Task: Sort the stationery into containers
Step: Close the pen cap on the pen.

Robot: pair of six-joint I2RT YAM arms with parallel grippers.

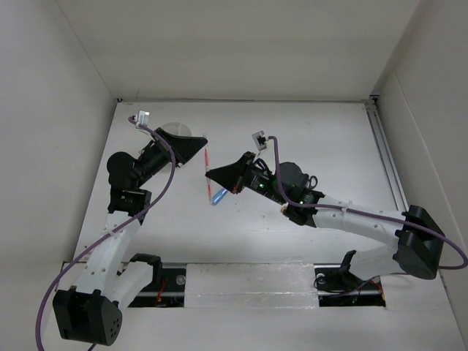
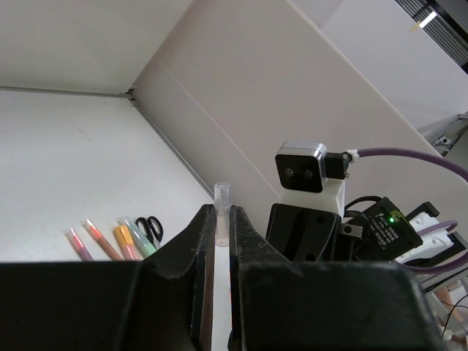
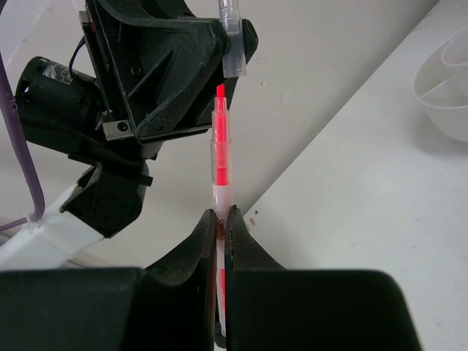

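My right gripper (image 1: 210,174) (image 3: 222,213) is shut on a thin red pen (image 3: 221,164), held off the table with its bare tip pointing at the left gripper. The pen also shows in the top view (image 1: 207,162). My left gripper (image 1: 202,141) (image 2: 217,212) is shut on a clear pen cap (image 2: 222,205), which sits just beside the pen's tip in the right wrist view (image 3: 234,51). A blue capsule-shaped piece (image 1: 218,196) lies under the right gripper. The white divided cup (image 1: 174,129) (image 3: 447,88) stands behind the left gripper, partly hidden.
Two pink pens (image 2: 88,241), an orange highlighter (image 2: 124,240), a green highlighter (image 2: 139,235) and black-handled scissors (image 2: 150,227) lie side by side on the table near the right arm. White walls enclose the table on three sides.
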